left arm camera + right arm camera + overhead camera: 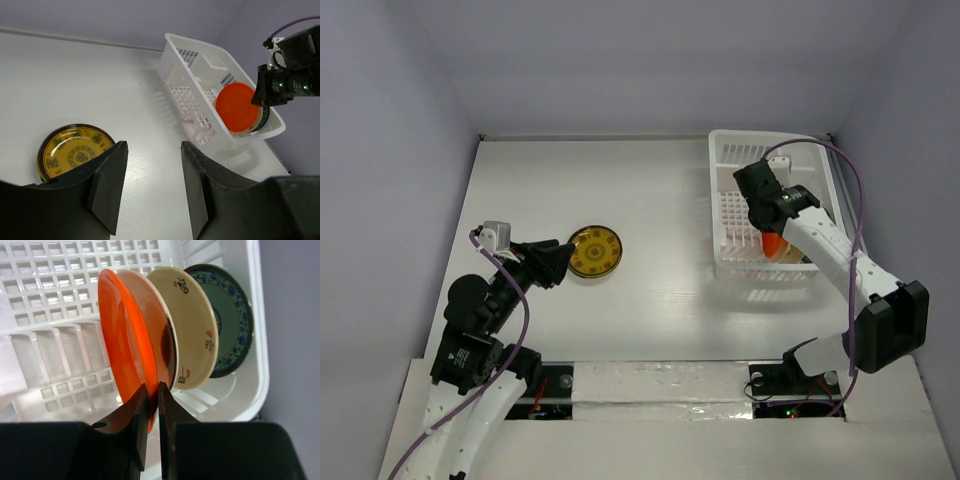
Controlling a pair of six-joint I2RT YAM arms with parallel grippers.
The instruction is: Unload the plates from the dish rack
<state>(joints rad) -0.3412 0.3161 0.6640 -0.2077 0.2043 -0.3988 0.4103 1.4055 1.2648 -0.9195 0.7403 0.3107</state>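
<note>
The white dish rack (720, 210) stands at the table's right. In it, on edge, are an orange-red plate (122, 340), a cream plate (192, 325) behind it and a teal patterned plate (232, 315) against the end wall. My right gripper (152, 386) reaches into the rack (50, 290), shut on the orange-red plate's upper rim; from above the plate (772, 244) shows just below the gripper head. A yellow patterned plate (595, 251) lies flat on the table at the left. My left gripper (152, 145) hovers open and empty just left of that plate (70, 152).
A small white cup compartment (210, 67) sits in the rack's far corner. A purple cable (857, 200) loops over the right arm beside the rack. Grey walls close the table at the back and both sides.
</note>
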